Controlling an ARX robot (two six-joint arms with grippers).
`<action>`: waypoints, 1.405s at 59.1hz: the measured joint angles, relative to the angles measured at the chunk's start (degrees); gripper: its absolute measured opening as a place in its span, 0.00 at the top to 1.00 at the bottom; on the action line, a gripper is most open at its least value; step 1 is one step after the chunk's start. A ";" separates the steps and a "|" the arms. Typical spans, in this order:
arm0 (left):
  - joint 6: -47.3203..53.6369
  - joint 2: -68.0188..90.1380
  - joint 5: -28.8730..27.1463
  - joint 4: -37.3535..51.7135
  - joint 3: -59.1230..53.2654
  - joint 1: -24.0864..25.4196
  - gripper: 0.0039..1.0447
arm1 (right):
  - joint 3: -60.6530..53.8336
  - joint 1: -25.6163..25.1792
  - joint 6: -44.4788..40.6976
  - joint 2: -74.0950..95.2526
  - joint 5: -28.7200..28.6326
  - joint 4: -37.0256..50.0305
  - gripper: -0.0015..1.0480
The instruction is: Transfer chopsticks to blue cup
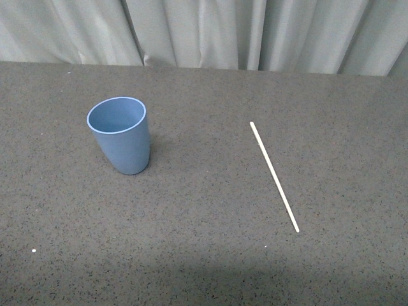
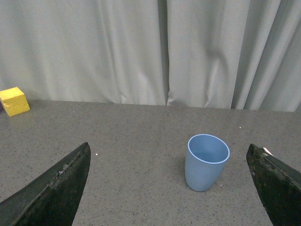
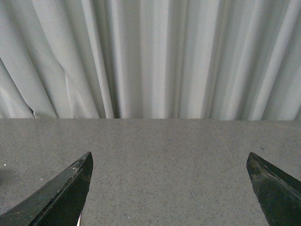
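Standing upright on the dark speckled counter (image 1: 204, 261), the blue cup (image 1: 119, 135) sat toward the left side in the front view, its open mouth facing up and nothing visible inside it. The chopstick (image 1: 274, 176) lay flat on the counter well apart from the cup, over on the right side. It ran on a diagonal, its far end angled in toward the middle and its near end pointing out toward the right. Nothing touched either the cup or the stick. A pale pleated curtain (image 1: 204, 32) hung along the far edge of the counter.

The left pincer (image 2: 168, 146) was spread wide, its two dark fingers (image 2: 56, 188) showing at opposite sides of the left wrist view with nothing between them. It was held above the counter and pointed toward the cup (image 2: 205, 165), which stood ahead of it and nearer to one finger than the other. A yellow block (image 2: 14, 101) sat far off by the curtain.

The right pincer (image 3: 169, 154) was likewise wide apart and held nothing. Its wrist view showed only bare counter and curtain ahead of its fingers (image 3: 61, 193).
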 joint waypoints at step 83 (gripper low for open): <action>0.00 0.00 0.00 0.02 0.00 0.00 0.06 | 0.00 0.00 0.00 0.00 0.00 0.00 0.09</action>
